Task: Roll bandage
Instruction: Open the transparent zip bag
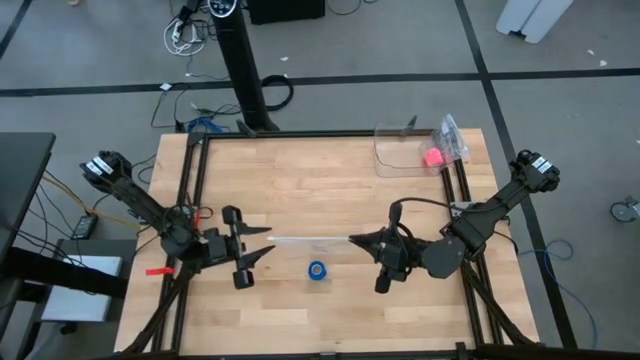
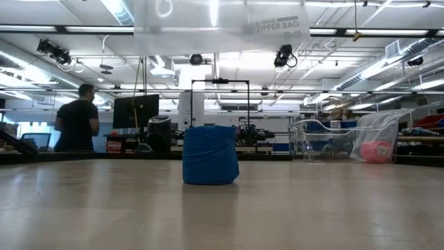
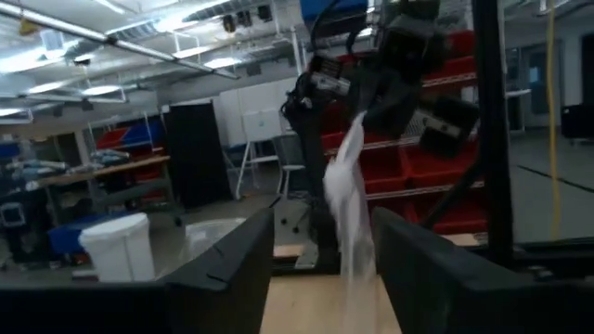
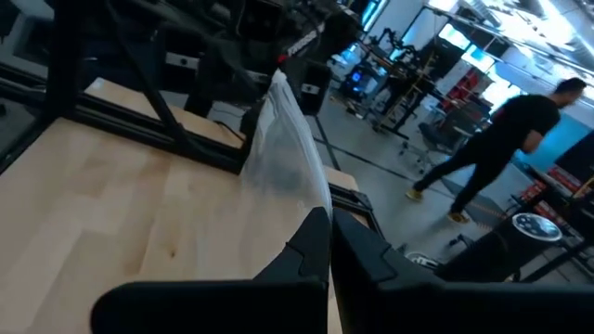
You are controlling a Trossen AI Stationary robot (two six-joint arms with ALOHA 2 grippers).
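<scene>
The bandage (image 1: 317, 270) stands as a small bright blue coil of soft cloth with a hollow centre, upright on the pale wooden tabletop (image 1: 330, 190) near its middle; from table height it shows as a squat cylinder with faintly ribbed wraps. Above it a clear, glossy plastic zipper bag (image 1: 308, 239) stretches between the two arms as a thin pale band. The left gripper (image 1: 258, 249) has its dark fingers about half open, the bag's end lying loose between them. The right gripper (image 1: 357, 239) is pinched tight on the bag's other end. By the far right corner sits a clear plastic container (image 1: 408, 148) beside a small pink ball (image 1: 432, 157).
</scene>
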